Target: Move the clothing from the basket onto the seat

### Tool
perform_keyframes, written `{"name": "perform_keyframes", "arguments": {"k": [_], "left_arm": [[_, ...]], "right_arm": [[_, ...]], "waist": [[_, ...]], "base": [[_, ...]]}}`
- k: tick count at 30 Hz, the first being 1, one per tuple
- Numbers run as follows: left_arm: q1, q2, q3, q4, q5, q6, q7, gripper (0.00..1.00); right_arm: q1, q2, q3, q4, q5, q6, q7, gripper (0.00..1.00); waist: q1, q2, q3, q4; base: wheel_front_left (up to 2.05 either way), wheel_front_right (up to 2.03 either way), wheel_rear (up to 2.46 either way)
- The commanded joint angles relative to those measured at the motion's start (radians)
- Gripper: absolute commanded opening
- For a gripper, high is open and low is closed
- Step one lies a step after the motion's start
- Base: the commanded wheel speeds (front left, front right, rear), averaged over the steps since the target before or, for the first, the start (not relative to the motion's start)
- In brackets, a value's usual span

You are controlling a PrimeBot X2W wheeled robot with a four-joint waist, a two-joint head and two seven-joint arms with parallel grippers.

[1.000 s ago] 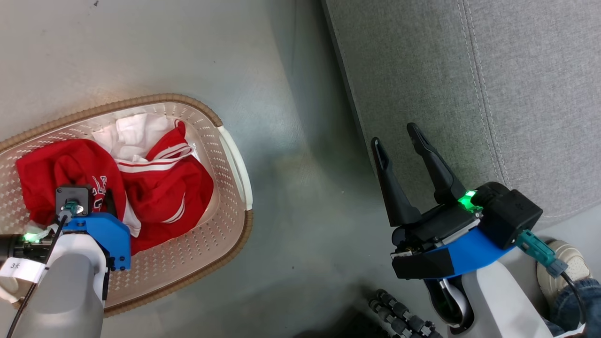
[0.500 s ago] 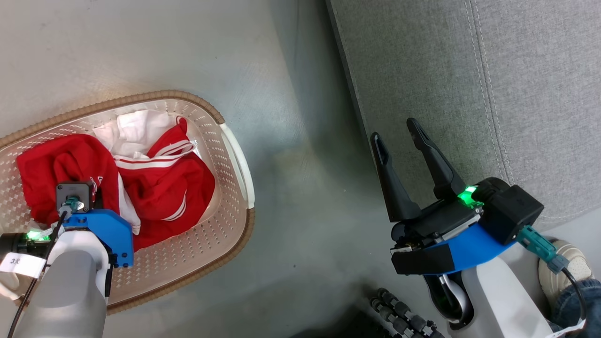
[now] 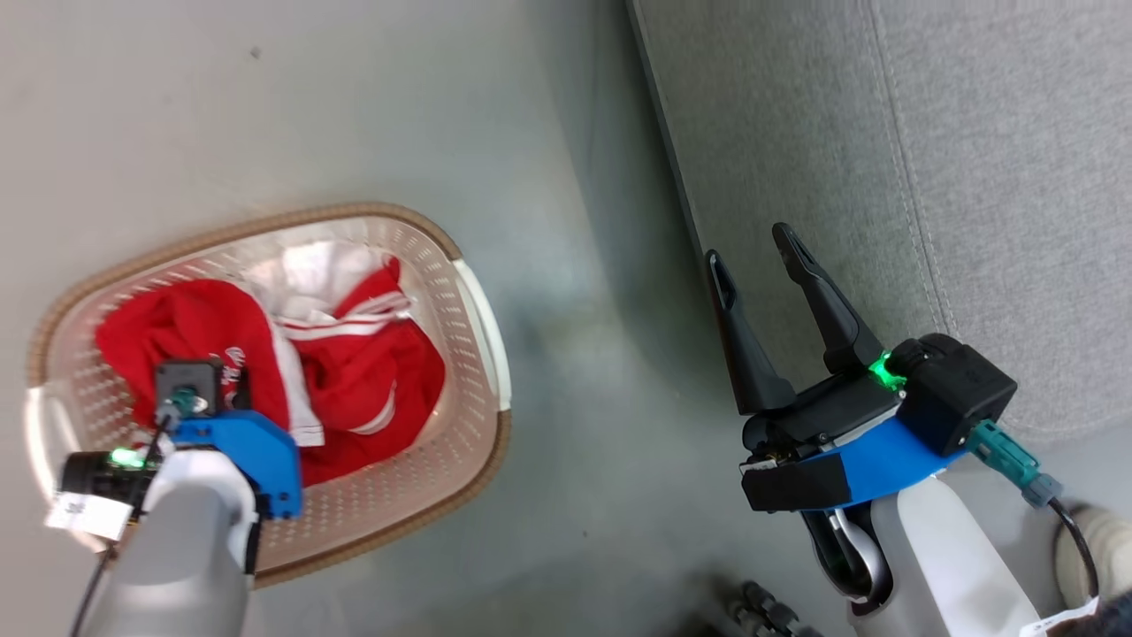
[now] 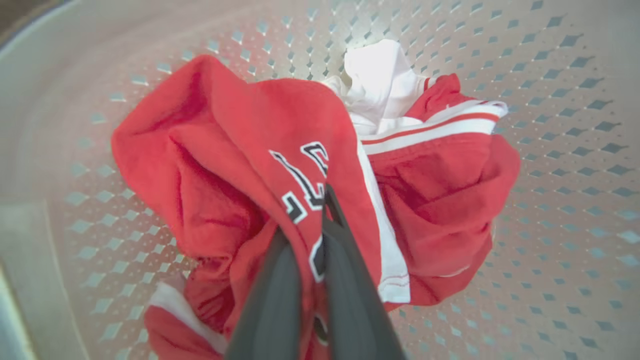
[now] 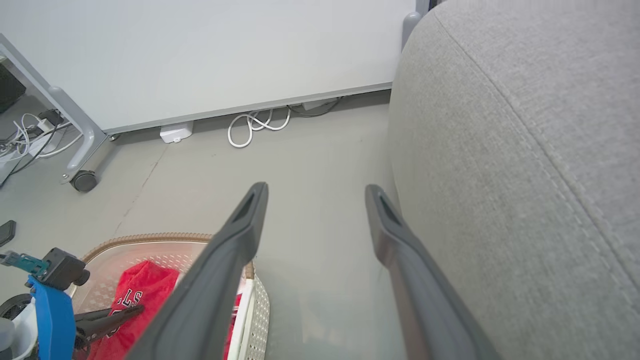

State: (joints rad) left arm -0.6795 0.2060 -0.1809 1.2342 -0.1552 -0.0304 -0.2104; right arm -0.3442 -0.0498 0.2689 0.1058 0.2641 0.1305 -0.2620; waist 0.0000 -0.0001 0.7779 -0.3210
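Item 1. My left pincer: two long dark fingers pressed close together, a fold of cloth pinched between them right at the lettering. Clenched on item 2. Pos.: inside the basket, left half in head view, under my blue wrist bracket.

Item 2. Red sports jersey w/ white trim and black-and-white letters. Bunched, in the basket's left part in head view. Touches item 3.

Item 3. Red sports shorts w/ white side stripes, crumpled, just beside the jersey on its right in head view. A patch of white fabric shows between the two at the far side; which garment it belongs to, cannot tell.

Item 4. Cream-white perforated plastic laundry basket, rounded oblong, brown woven-look rim. Stands on the grey floor, apart from item 5. Both garments are inside it.

Item 5. Large grey woven-fabric sofa seat cushion, w/ seam line, right side of head view. No clothing on it.

Item 6. My right pincer: fingers spread wide, released, nothing between them. Pos.: over the seat's edge nearest the basket, tips pointing up the head view. Right wrist view: floor between the fingers, cushion to the right.

Item 7. Misc., right wrist view: white cable coil on the floor at the foot of a pale wall panel.
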Motion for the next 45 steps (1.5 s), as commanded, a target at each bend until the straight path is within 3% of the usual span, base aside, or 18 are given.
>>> {"name": "perform_keyframes", "arguments": {"k": [1, 10, 23, 32, 45], "left_arm": [[0.011, -0.014, -0.004, 0.006, -0.007, -0.006, -0.012, 0.00], [0.076, -0.095, -0.049, 0.027, -0.013, -0.066, -0.040, 0.00], [0.141, -0.154, -0.163, -0.041, -0.041, -0.102, -0.055, 0.00], [0.162, -0.154, -0.440, -0.298, -0.234, -0.099, -0.027, 0.00], [0.048, -0.155, -0.612, -0.496, -0.359, -0.100, -0.014, 0.00]], "right_arm": [[-0.004, -0.001, -0.005, 0.009, -0.015, 0.000, -0.004, 1.00], [0.063, -0.002, -0.026, 0.080, -0.079, 0.000, -0.004, 1.00], [0.187, -0.002, -0.022, 0.150, -0.091, 0.000, -0.004, 1.00], [0.242, -0.002, -0.008, 0.175, -0.097, 0.000, -0.003, 1.00], [0.286, -0.002, -0.002, 0.164, -0.106, 0.000, 0.031, 1.00]], "waist": [[0.0000, 0.0001, -0.072, 0.045], [0.0000, 0.0001, -0.339, 0.153], [0.0000, 0.0001, -0.614, 0.255], [0.0000, 0.0001, -0.718, 0.293], [0.0000, 0.0001, -0.798, 0.295]], "base": [[0.00, 0.00, 0.00], [0.00, 0.00, 0.00], [0.00, 0.00, 0.00], [0.00, 0.00, 0.00], [0.00, 0.00, 0.00]]}}
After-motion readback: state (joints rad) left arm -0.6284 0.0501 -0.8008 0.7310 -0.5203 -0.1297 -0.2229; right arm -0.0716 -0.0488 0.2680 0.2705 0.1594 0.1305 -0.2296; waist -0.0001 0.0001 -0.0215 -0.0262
